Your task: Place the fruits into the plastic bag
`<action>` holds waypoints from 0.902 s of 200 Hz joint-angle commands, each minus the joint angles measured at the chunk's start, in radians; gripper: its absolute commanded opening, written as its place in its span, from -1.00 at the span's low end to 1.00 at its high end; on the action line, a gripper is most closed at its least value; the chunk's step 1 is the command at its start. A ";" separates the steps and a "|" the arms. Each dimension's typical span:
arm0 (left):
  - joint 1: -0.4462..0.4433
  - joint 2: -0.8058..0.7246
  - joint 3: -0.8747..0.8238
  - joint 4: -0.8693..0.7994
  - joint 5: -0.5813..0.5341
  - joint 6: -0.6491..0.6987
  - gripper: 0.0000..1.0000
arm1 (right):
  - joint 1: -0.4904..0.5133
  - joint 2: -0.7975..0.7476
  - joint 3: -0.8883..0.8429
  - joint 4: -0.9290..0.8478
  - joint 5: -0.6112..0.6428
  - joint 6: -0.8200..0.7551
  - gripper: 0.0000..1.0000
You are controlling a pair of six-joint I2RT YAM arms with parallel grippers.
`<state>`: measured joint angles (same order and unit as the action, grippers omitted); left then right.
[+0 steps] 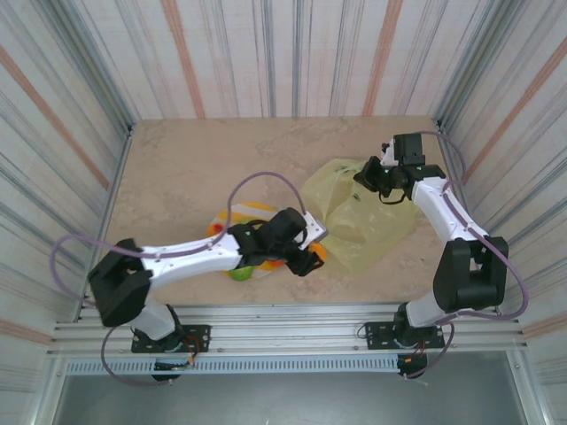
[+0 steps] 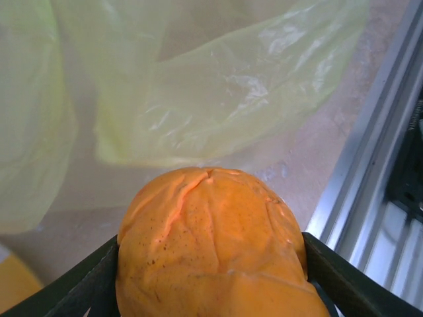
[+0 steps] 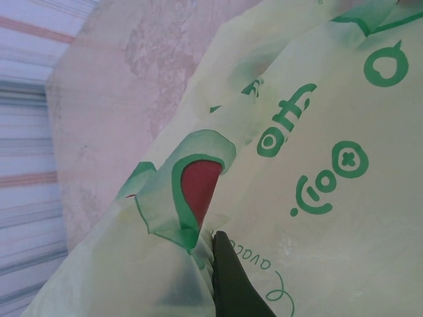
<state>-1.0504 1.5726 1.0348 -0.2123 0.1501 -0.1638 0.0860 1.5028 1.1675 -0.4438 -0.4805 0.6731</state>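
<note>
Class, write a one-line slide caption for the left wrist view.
Left gripper holds an orange fruit, the yellow plastic bag ahead.

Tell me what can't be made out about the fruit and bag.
The plate and other fruit: top view, the left arm covers most, so no count.
Inside of the bag: top view, crinkled film hides it; right wrist view, a red patch may be fruit or print.
Underside of the orange: left wrist view, cut off by the bottom edge.
The right fingers: right wrist view, one dark tip shows, the bag covers the rest.
</note>
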 commanded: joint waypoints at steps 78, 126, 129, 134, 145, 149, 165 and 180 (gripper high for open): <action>0.109 0.166 0.061 0.269 -0.060 -0.104 0.05 | -0.052 0.015 0.066 -0.148 -0.189 -0.118 -1.00; 0.155 0.171 0.028 0.421 -0.132 -0.222 0.07 | -0.050 -0.007 0.047 -0.159 -0.272 -0.142 -1.00; 0.157 0.170 0.024 0.432 -0.134 -0.227 0.08 | -0.050 -0.008 0.047 -0.161 -0.275 -0.142 -1.00; 0.161 0.167 0.018 0.447 -0.139 -0.236 0.08 | -0.051 -0.010 0.045 -0.161 -0.282 -0.141 -1.00; 0.163 0.165 0.010 0.469 -0.153 -0.241 0.09 | -0.050 -0.013 0.043 -0.156 -0.295 -0.139 -1.00; 0.165 0.163 0.010 0.471 -0.161 -0.243 0.09 | -0.050 -0.014 0.041 -0.155 -0.300 -0.135 -1.00; 0.168 0.165 0.010 0.461 -0.188 -0.252 0.10 | -0.052 -0.023 0.024 -0.117 -0.341 -0.104 -1.00; 0.177 0.163 0.002 0.458 -0.203 -0.274 0.11 | -0.053 -0.035 0.011 -0.084 -0.367 -0.073 -1.00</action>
<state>-0.8841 1.7412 1.0538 0.2073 0.0067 -0.3828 0.0368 1.5074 1.2026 -0.5621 -0.7666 0.5678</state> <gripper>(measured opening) 0.643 0.046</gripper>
